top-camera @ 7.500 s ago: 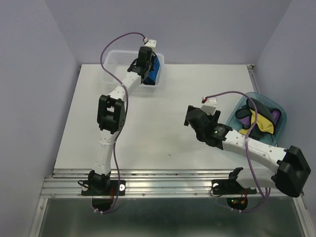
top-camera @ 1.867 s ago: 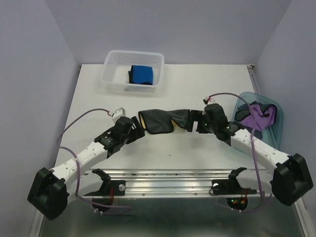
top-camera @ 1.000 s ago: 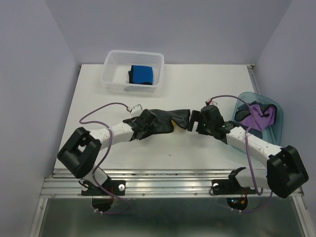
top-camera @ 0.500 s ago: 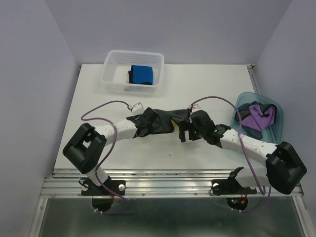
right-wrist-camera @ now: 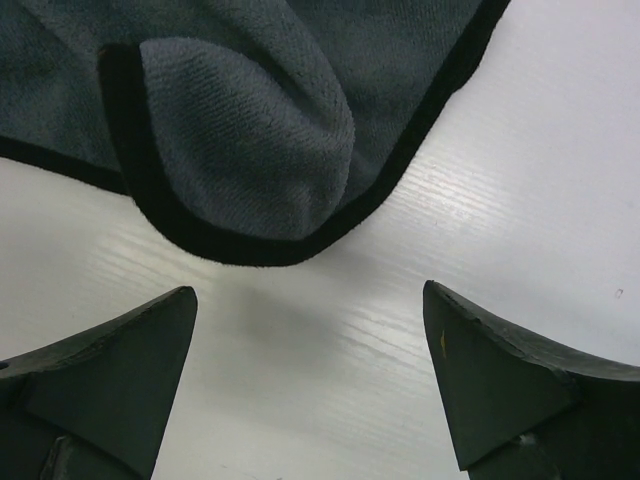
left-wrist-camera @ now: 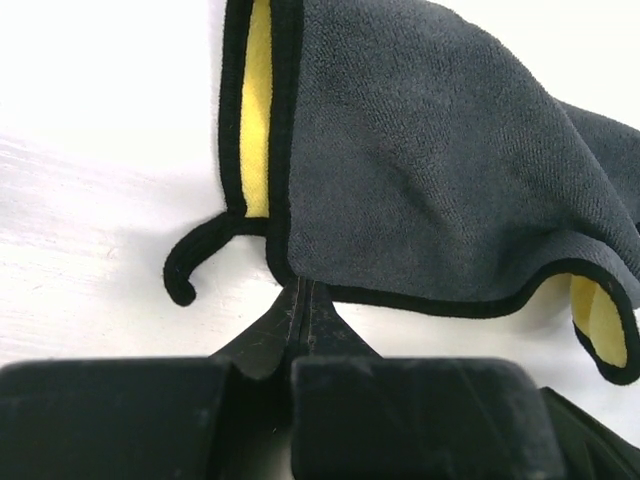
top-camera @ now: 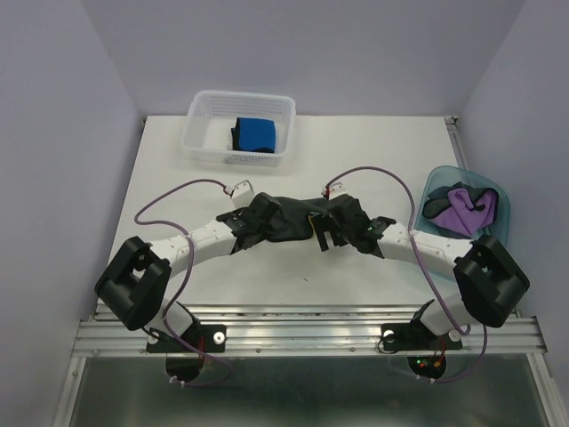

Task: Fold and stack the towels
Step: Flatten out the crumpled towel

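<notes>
Top external view, reading from the left: the white mesh plastic basket [top-camera: 203,149] at the far side of the white table [top-camera: 373,151] holds one bright blue folded towel [top-camera: 256,133], well apart from the work in hand. Nearer us, the left gripper [top-camera: 263,216] sits at the left end of the dark grey towel with a black hem and a yellow underside [top-camera: 292,222], which lies bunched on the middle of the table. The change is here: a second ago these jaws stood partly apart. Now, in the left wrist view, we see the left gripper [left-wrist-camera: 301,296] pressed fully together with its tips meeting at the near edge of that towel [left-wrist-camera: 430,170], so we judge the hem is pinched.

Further right, the right gripper [top-camera: 324,237] is still at the cloth's right end, and the towel lies bunched much as before. Its jaws gape wide and hold nothing. In the right wrist view a folded-over corner of the towel [right-wrist-camera: 240,140] lies just ahead of the right gripper [right-wrist-camera: 310,370], not between its fingers.

At the far right, the translucent blue plastic tub [top-camera: 498,222] holds a purple towel [top-camera: 467,206] over darker cloth, not yet handled.

We judge this fold has barely begun: one side is secured, and the right corner must be taken next
</notes>
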`<state>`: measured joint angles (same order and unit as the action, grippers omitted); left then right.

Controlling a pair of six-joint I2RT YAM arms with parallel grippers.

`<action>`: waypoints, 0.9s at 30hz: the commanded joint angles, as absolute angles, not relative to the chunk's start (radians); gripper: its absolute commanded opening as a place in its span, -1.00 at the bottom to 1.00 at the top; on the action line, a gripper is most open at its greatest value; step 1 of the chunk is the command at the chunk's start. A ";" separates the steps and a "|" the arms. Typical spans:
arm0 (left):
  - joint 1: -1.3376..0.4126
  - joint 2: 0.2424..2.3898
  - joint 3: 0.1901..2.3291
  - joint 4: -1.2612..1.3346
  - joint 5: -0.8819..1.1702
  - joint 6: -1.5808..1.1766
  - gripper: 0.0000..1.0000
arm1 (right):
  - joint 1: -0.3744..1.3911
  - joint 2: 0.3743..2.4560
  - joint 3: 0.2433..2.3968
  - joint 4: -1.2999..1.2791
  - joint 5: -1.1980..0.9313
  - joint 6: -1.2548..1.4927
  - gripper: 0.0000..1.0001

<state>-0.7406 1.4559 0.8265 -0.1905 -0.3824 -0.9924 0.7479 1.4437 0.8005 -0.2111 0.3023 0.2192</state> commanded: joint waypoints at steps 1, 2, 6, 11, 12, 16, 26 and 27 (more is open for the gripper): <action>-0.746 1.462 0.840 -0.204 -0.405 -0.980 -1.00 | 0.756 1.471 0.871 -0.147 0.344 0.183 0.96; -0.746 1.488 0.850 -0.215 -0.400 -0.982 -0.96 | 0.756 1.476 0.873 -0.144 0.351 0.184 0.85; -0.746 1.551 0.880 -0.239 -0.385 -0.989 -0.58 | 0.756 1.480 0.870 -0.121 0.373 0.189 0.00; -0.746 1.583 0.896 -0.256 -0.390 -1.009 -0.17 | 0.756 1.477 0.871 -0.120 0.365 0.186 -0.58; -0.744 1.585 0.899 -0.259 -0.393 -1.012 -0.14 | 0.756 1.477 0.871 -0.117 0.357 0.186 -0.65; -0.745 1.597 0.913 -0.278 -0.417 -1.028 -0.06 | 0.758 1.485 0.870 -0.120 0.350 0.187 -0.75; -0.735 1.675 0.980 -0.282 -0.452 -1.019 -0.05 | 0.756 1.494 0.862 -0.118 0.336 0.193 -0.77; -0.730 1.681 0.986 -0.288 -0.457 -1.020 -0.05 | 0.756 1.493 0.862 -0.120 0.334 0.195 -0.77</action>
